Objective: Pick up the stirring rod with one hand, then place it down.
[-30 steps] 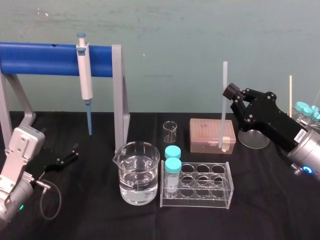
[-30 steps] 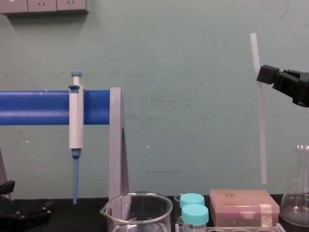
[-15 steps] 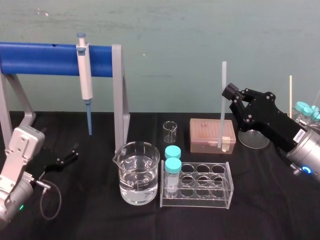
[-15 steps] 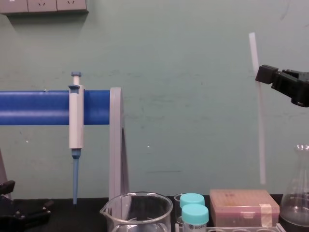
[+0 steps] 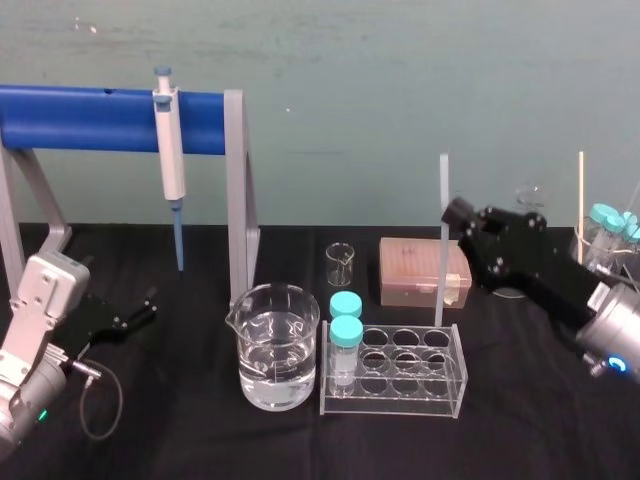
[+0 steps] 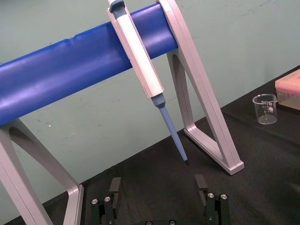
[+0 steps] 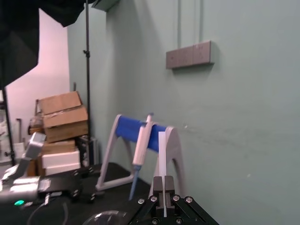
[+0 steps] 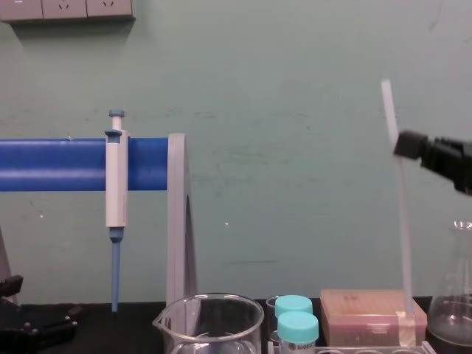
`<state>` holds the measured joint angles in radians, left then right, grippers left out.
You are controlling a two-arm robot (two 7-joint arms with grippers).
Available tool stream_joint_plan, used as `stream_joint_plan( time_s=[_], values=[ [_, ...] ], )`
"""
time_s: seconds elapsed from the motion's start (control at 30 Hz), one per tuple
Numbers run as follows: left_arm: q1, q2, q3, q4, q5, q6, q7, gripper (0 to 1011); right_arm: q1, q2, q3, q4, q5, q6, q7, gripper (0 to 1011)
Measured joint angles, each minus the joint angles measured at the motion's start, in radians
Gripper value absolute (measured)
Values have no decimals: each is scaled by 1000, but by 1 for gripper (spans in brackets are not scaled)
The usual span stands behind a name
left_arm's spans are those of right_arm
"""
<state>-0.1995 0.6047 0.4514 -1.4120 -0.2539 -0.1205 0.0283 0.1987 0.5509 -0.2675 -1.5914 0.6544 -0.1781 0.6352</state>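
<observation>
The stirring rod (image 5: 442, 240) is a thin translucent-white stick held upright. My right gripper (image 5: 458, 213) is shut on it well above its middle. In the chest view the rod (image 8: 399, 199) rises above the right gripper (image 8: 407, 144), and its lower end comes down in front of the beige tip box (image 8: 369, 316). In the right wrist view the rod (image 7: 162, 152) stands pinched between the closed fingers (image 7: 158, 185). My left gripper (image 6: 158, 194) rests parked and open on the black table at the far left, also seen as the left gripper (image 5: 138, 310).
A blue-bar stand (image 5: 100, 118) carries a hanging pipette (image 5: 170, 165). A water-filled beaker (image 5: 277, 345), a clear tube rack (image 5: 440, 375) with two teal-capped tubes, and a small beaker (image 5: 340, 262) sit mid-table. A flask (image 8: 453, 302) and capped bottles (image 5: 612, 225) stand at the right.
My right gripper has come down and slightly left with the rod, whose lower end now reaches the level of the tip box. The left arm has not moved.
</observation>
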Motion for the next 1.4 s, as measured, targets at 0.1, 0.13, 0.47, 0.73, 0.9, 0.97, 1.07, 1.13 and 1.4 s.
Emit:
stream_joint_plan(
  time_s=[0.1, 0.13, 0.47, 0.73, 0.9, 0.97, 1.07, 1.13, 1.4],
  values=[
    [0, 0, 0, 0, 0, 0, 0, 1000, -13, 8, -6, 11, 17, 0, 21, 29],
    [0, 0, 0, 0, 0, 0, 0, 1000, -18, 11, -9, 16, 20, 0, 26, 28],
    [0, 0, 0, 0, 0, 0, 0, 1000, -30, 21, -19, 54, 9, -15, 30, 28],
    [0, 0, 0, 0, 0, 0, 0, 1000, -16, 7, -27, 93, 6, -29, 38, 29],
    [0, 0, 0, 0, 0, 0, 0, 1000, -6, -6, -31, 122, 14, -48, 59, 29],
    [0, 0, 0, 0, 0, 0, 0, 1000, -3, -9, -35, 134, 11, -56, 65, 29],
    [0, 0, 0, 0, 0, 0, 0, 1000, -2, -11, -40, 147, 2, -69, 71, 29],
    [0, 0, 0, 0, 0, 0, 0, 1000, -2, -13, -43, 156, -6, -78, 73, 29],
    [0, 0, 0, 0, 0, 0, 0, 1000, 2, -27, -50, 195, -28, -102, 78, 28]
  ],
)
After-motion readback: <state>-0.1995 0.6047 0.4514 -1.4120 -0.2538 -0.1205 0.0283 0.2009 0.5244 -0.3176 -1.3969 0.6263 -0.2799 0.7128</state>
